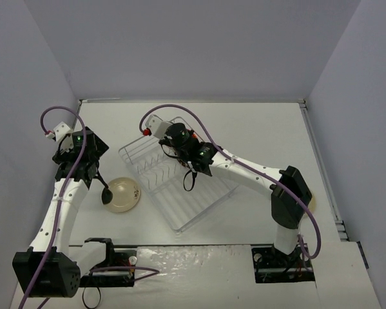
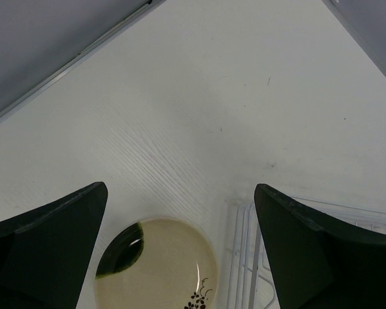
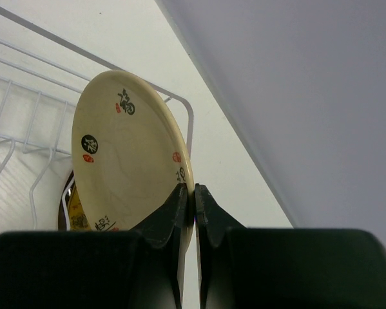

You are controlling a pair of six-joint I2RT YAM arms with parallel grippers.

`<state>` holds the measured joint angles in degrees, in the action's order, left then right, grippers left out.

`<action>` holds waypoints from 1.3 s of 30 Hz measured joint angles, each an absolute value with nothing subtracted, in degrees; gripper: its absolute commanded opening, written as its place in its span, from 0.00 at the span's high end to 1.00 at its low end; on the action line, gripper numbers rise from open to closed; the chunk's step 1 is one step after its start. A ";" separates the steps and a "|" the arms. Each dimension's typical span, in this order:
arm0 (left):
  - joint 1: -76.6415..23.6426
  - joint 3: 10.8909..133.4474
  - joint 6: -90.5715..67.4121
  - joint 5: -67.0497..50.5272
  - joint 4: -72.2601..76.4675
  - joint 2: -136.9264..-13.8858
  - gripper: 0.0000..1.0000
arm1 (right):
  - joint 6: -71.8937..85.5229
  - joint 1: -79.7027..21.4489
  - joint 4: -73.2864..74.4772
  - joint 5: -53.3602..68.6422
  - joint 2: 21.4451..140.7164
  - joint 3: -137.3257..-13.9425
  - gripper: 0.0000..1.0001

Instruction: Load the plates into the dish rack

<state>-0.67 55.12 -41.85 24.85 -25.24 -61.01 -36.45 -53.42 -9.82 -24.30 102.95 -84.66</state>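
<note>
A cream plate (image 1: 125, 193) with small dark marks lies flat on the table left of the dish rack (image 1: 205, 212). It also shows in the left wrist view (image 2: 160, 270), with a dark patch at its left rim. My left gripper (image 2: 180, 190) is open and empty above that plate's far side. My right gripper (image 3: 194, 190) is shut on the rim of another cream plate (image 3: 125, 154) with black and red marks. It holds this plate upright over the rack's far end (image 1: 180, 138). A mustard-brown patterned plate (image 3: 75, 212) stands in the rack behind the held one, mostly hidden.
The rack's white wires (image 3: 25, 103) and its corner (image 2: 250, 257) show in the wrist views. A beige curved edge (image 1: 312, 199) peeks out behind the right arm's elbow. Grey walls close in the table on three sides.
</note>
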 measured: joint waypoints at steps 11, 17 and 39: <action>-0.67 53.83 -44.73 25.17 -26.43 -61.06 0.03 | -34.13 -53.34 -9.70 -23.49 104.79 -84.66 1.00; -0.67 53.37 -48.22 25.02 -27.88 -61.05 0.03 | -30.67 -53.34 -9.76 -24.59 104.79 -84.66 1.00; -0.67 52.64 -50.35 25.48 -29.43 -59.44 0.03 | -31.42 -54.98 -16.20 -37.52 105.68 -84.66 1.00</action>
<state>-0.67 52.64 -50.35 25.48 -29.43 -59.44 -31.42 -54.98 -16.20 -37.52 105.68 -84.66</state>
